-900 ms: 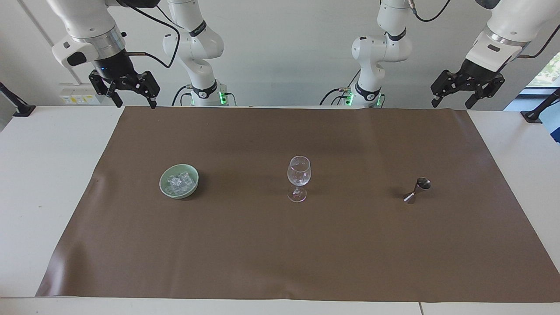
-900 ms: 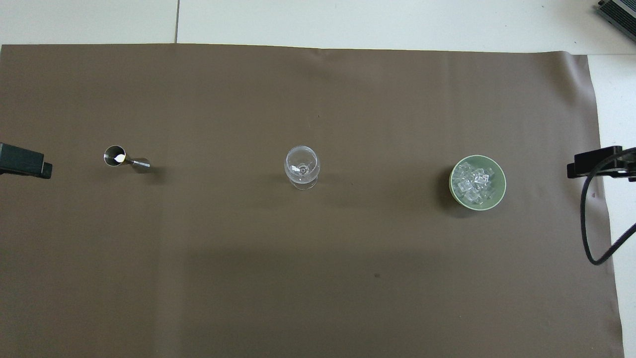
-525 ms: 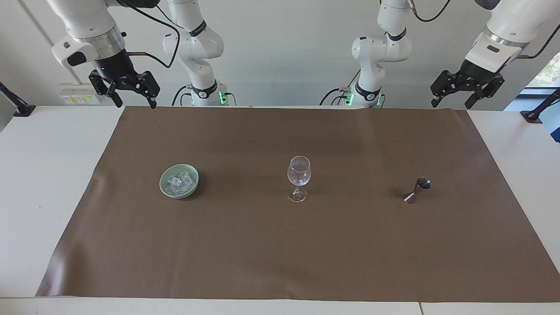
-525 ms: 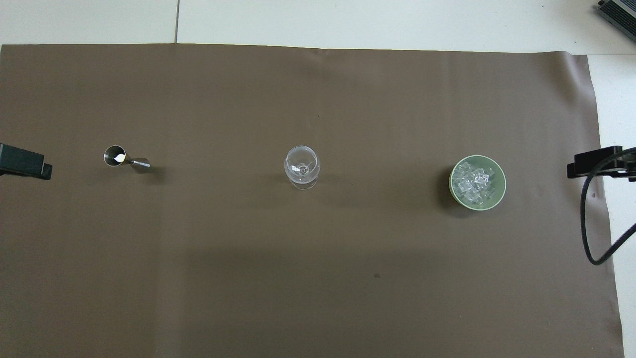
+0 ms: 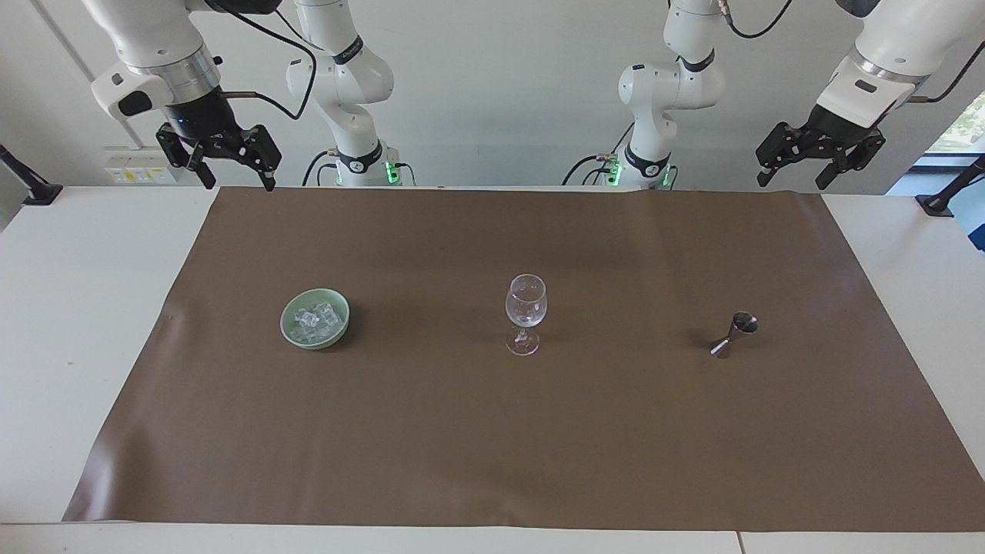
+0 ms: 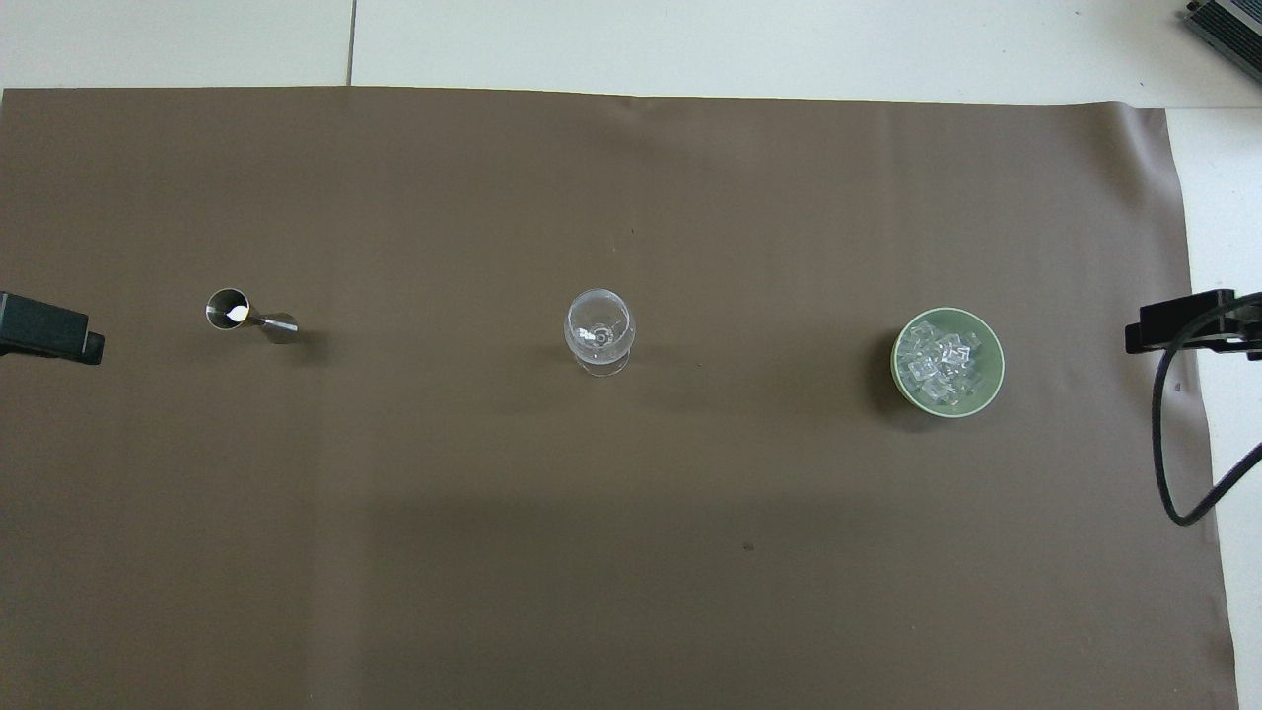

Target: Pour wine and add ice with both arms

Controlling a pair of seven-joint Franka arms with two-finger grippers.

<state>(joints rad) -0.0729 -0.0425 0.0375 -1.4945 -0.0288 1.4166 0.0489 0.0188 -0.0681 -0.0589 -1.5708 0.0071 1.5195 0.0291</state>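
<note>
An empty clear wine glass (image 5: 525,308) (image 6: 598,325) stands upright mid-mat. Toward the right arm's end sits a pale green bowl (image 5: 338,332) (image 6: 991,380) heaped with clear ice (image 5: 314,317) (image 6: 942,360). A small steel jigger (image 5: 735,335) (image 6: 246,314) stands toward the left arm's end. The wine is out of view, and I cannot tell whether the jigger holds liquid. My right gripper (image 5: 239,185) (image 6: 1183,330) hangs open and empty in the air at its end of the mat. My left gripper (image 5: 792,183) (image 6: 49,335) hangs open and empty at the other end. Both arms wait.
A brown mat (image 5: 492,431) covers most of the white table (image 5: 69,308). Black clamp mounts stand at the table's corners by the robots (image 5: 31,188) (image 5: 943,201). The right arm's black cable (image 6: 1173,444) loops over the mat's edge.
The left gripper has drifted very slightly back toward its base. The right gripper and the objects have not moved.
</note>
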